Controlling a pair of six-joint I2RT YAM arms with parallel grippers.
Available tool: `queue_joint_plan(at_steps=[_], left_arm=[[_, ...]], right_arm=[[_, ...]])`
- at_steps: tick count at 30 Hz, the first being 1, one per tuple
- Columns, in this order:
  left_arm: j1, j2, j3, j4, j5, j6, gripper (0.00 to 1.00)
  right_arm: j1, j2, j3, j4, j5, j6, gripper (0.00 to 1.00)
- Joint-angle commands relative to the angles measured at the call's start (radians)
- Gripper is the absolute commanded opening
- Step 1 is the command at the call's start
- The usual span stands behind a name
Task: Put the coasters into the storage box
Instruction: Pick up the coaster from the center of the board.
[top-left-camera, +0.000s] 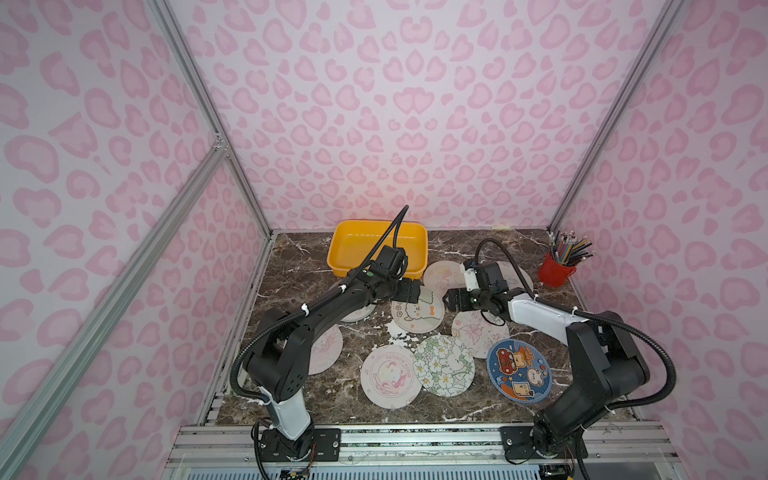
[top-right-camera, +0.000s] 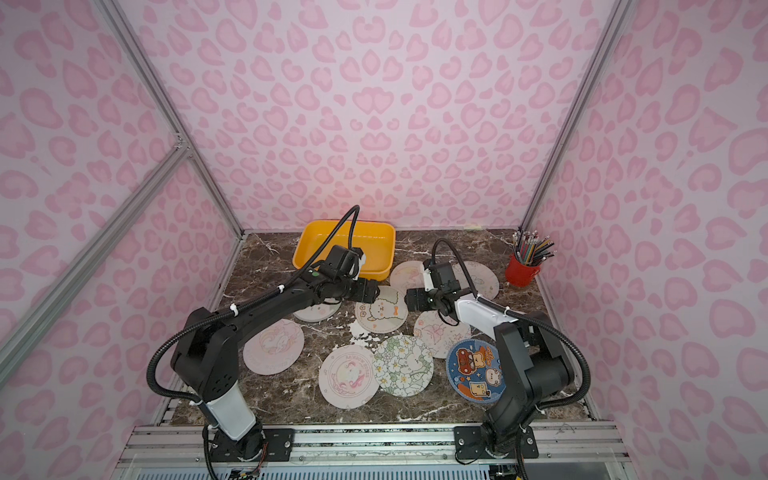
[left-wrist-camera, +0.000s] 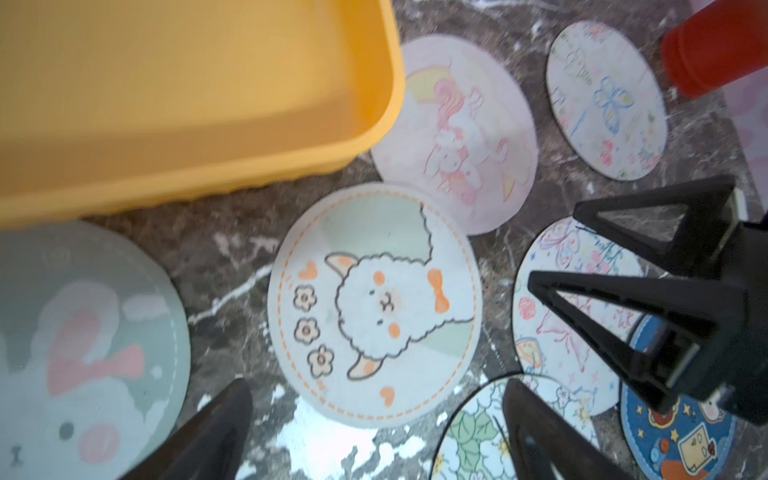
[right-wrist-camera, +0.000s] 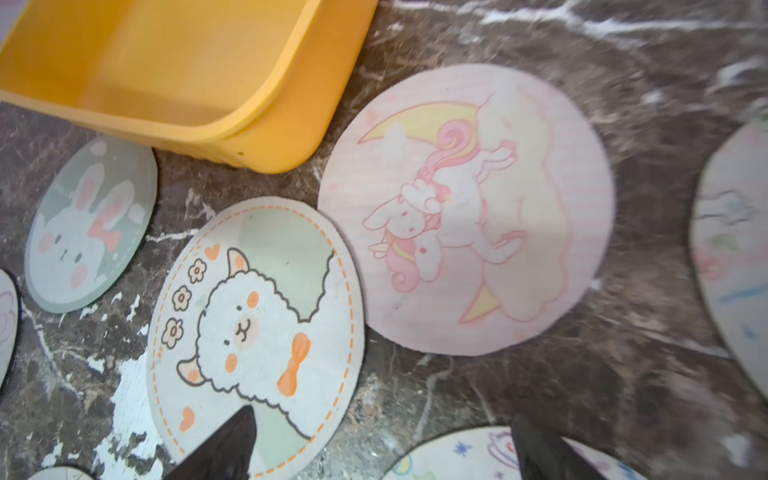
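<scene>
At the back of the table (top-left-camera: 299, 266), left of centre, stands the box (top-left-camera: 353, 245), and the coasters (top-left-camera: 444, 365) all lie flat on the marble outside it. Just in front of its near rim the two grippers face each other across the alpaca coaster (top-left-camera: 417, 316). In a top view the left gripper (top-left-camera: 409, 291) hangs over that coaster's far left edge, and the right gripper (top-left-camera: 455, 299) sits just off its right edge. Both sets of jaws are spread wide with nothing between them. In the left wrist view the alpaca coaster (left-wrist-camera: 374, 303) lies centred ahead of the left gripper (left-wrist-camera: 374, 436), its near edge reaching in between the fingertips. In the right wrist view one fingertip (right-wrist-camera: 232, 440) of the right gripper (right-wrist-camera: 382, 449) overlaps the edge of the alpaca coaster (right-wrist-camera: 257, 332). There the unicorn coaster (right-wrist-camera: 465, 208) lies ahead between the fingers, close to a corner of the box (right-wrist-camera: 266, 153). Whether any fingertip touches a coaster I cannot tell.
</scene>
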Motion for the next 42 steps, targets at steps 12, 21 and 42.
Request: queue_joint_plan(at_steps=[12,21,42], left_arm=[[0.002,0.122,0.012,-0.146,-0.045,-0.076,0.82],[0.017,0.214,0.08,-0.162,-0.04,-0.06,0.8],[0.032,0.312,0.106,-0.136,0.072,-0.092,0.7]], right_arm=[[0.024,0.159,0.083,-0.087,-0.114,0.01,0.88],[0.024,0.195,0.129,-0.13,-0.113,0.016,0.81],[0.025,0.255,0.144,-0.188,-0.219,0.003,0.59]])
